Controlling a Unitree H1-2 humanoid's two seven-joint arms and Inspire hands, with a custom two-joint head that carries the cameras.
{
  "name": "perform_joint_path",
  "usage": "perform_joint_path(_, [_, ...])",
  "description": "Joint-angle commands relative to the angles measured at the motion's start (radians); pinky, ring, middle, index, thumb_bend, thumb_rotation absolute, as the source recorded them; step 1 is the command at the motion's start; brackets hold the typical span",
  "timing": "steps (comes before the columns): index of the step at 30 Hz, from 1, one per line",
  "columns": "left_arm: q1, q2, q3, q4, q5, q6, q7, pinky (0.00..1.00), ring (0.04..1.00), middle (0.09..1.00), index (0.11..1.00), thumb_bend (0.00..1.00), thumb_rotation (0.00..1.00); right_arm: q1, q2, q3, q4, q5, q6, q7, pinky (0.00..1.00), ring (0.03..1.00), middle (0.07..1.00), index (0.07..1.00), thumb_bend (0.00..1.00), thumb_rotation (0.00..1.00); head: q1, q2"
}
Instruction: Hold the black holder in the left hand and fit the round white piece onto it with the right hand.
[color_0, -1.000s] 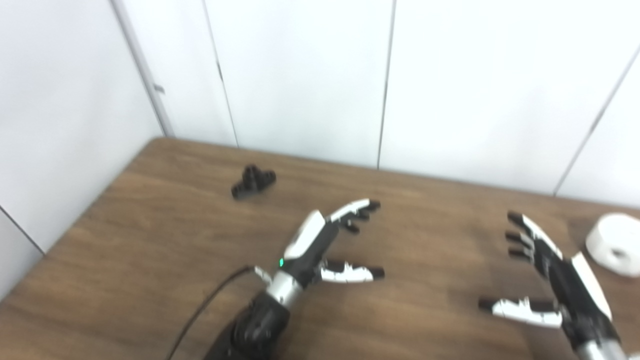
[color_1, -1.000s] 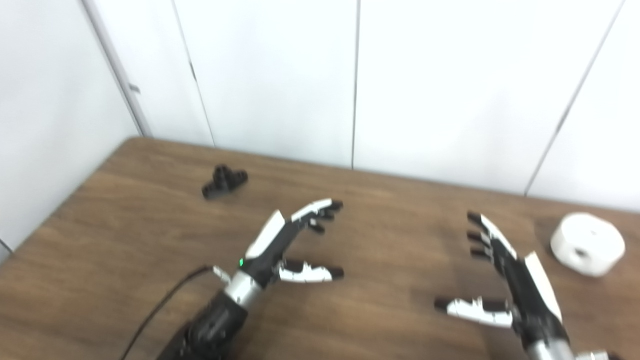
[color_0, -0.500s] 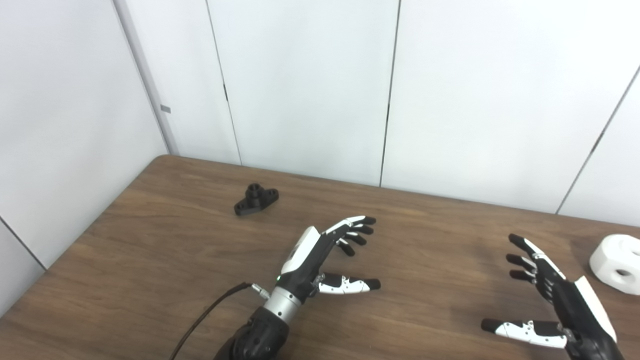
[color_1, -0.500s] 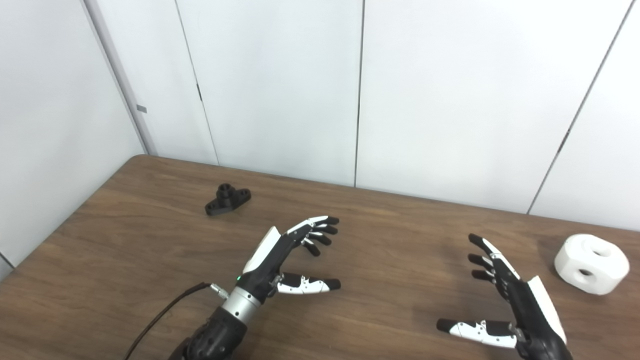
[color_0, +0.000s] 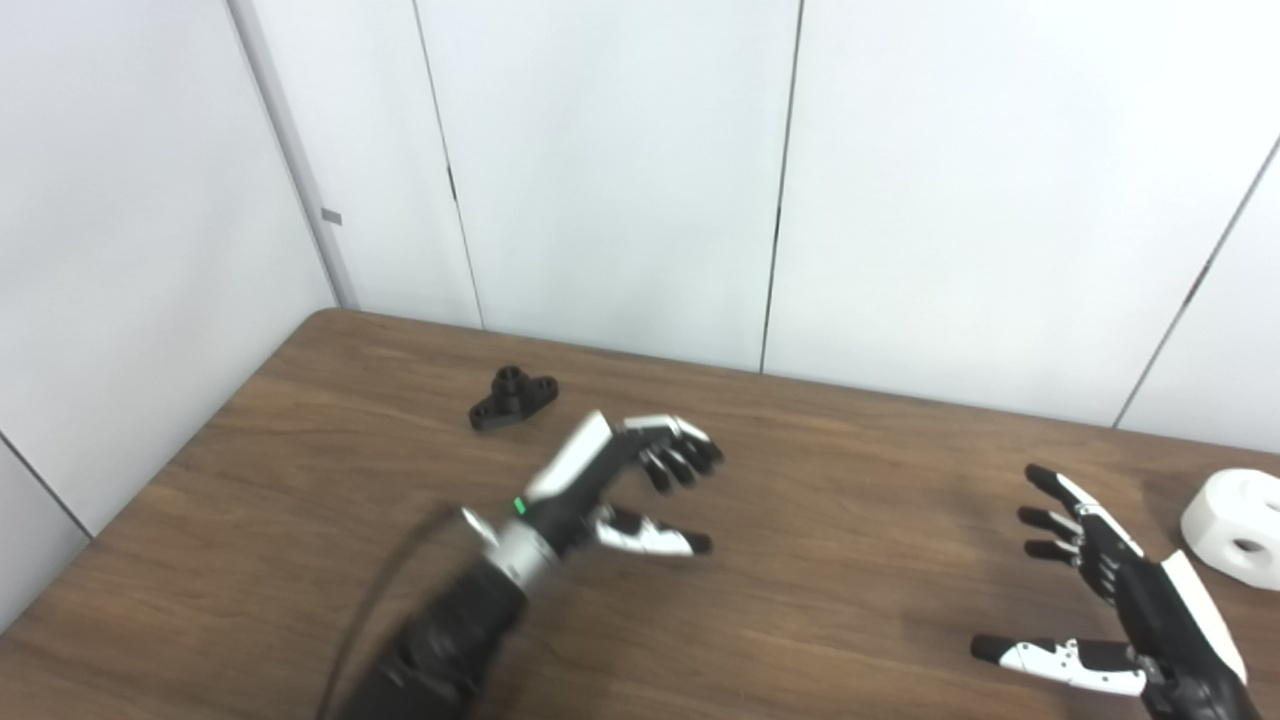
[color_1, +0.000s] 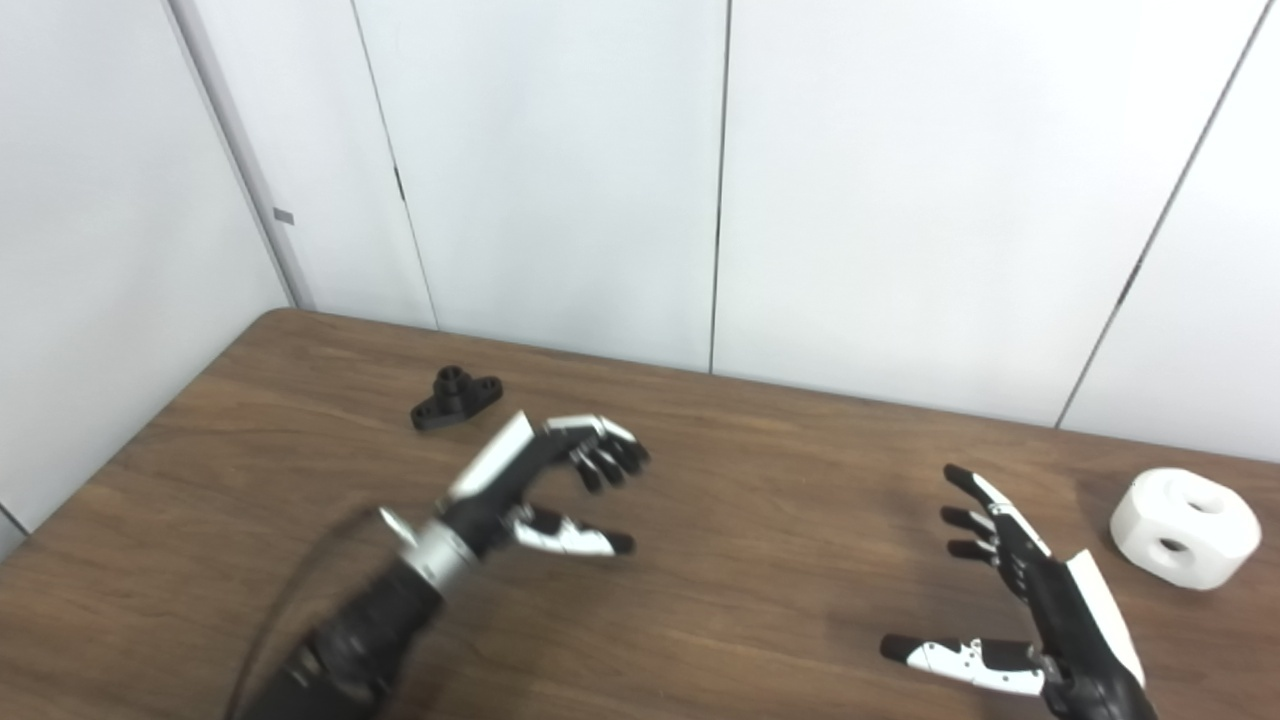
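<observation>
Leftmost, we see the small black plastic holder (color_0: 513, 398) lying on the brown wooden table (color_0: 300, 500); our left hand (color_0: 610, 487) hovers nearby, fingers apart, empty. Our right hand (color_1: 1040, 625) is splayed, near the round white piece (color_1: 1183, 527).

Left hand (color_0: 625, 480) (empty, fingers apart) near black holder (color_0: 513, 397) — apart.

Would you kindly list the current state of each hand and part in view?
left hand: open, empty, above the table
right hand: open, empty
black holder: lying on the table, untouched
round white piece: resting on the table, untouched
</observation>
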Motion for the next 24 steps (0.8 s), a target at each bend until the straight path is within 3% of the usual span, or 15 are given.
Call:
perform_joint_path(1, [-0.053,0.027,0.021,-0.048,0.019,0.027,0.005,0.58,0.691,0.725,0.726,0.89,0.22,-0.032,-0.009,-0.01,-0.036,0.014,-0.015,-0.003,0.77,0.857,0.941,0.9,0.75,0.0,0.001,0.002])
perform_joint_path(9, [-0.088,0.073,0.114,-0.095,0.137,0.111,0.1,0.62,0.746,0.765,0.737,0.84,0.19,-0.037,-0.011,-0.007,-0.046,0.017,-0.005,0.002,0.76,0.854,0.944,0.901,0.74,0.0,0.012,-0.002])
perform_joint_path(13, [-0.093,0.089,0.169,-0.055,0.138,0.124,0.141,0.67,0.807,0.802,0.753,0.81,0.18,-0.037,-0.008,-0.008,-0.046,0.005,-0.016,-0.009,0.75,0.844,0.934,0.892,0.74,0.0,0.016,-0.003])
perform_joint_path(16, [-0.099,0.11,0.202,-0.002,0.161,0.101,0.203,0.68,0.802,0.795,0.743,0.81,0.16,-0.035,-0.007,-0.008,-0.06,-0.016,0.001,-0.016,0.71,0.832,0.915,0.877,0.74,0.0,0.016,-0.002])
perform_joint_path(19, [-0.107,0.131,0.21,0.047,0.219,0.103,0.27,0.76,0.823,0.796,0.742,0.83,0.17,-0.033,-0.005,-0.01,-0.07,-0.017,0.018,-0.014,0.7,0.837,0.91,0.88,0.73,0.0,0.016,-0.002])
perform_joint_path(21, [-0.11,0.141,0.209,0.068,0.241,0.106,0.298,0.75,0.834,0.808,0.746,0.84,0.17,-0.034,-0.003,-0.011,-0.076,-0.013,0.029,-0.012,0.71,0.844,0.912,0.882,0.72,0.0,0.016,-0.002])
perform_joint_path(24, [-0.114,0.143,0.213,0.087,0.246,0.111,0.325,0.68,0.841,0.868,0.817,0.85,0.21,-0.035,-0.006,-0.012,-0.073,-0.014,0.021,-0.014,0.72,0.848,0.912,0.882,0.72,0.0,0.01,-0.001])
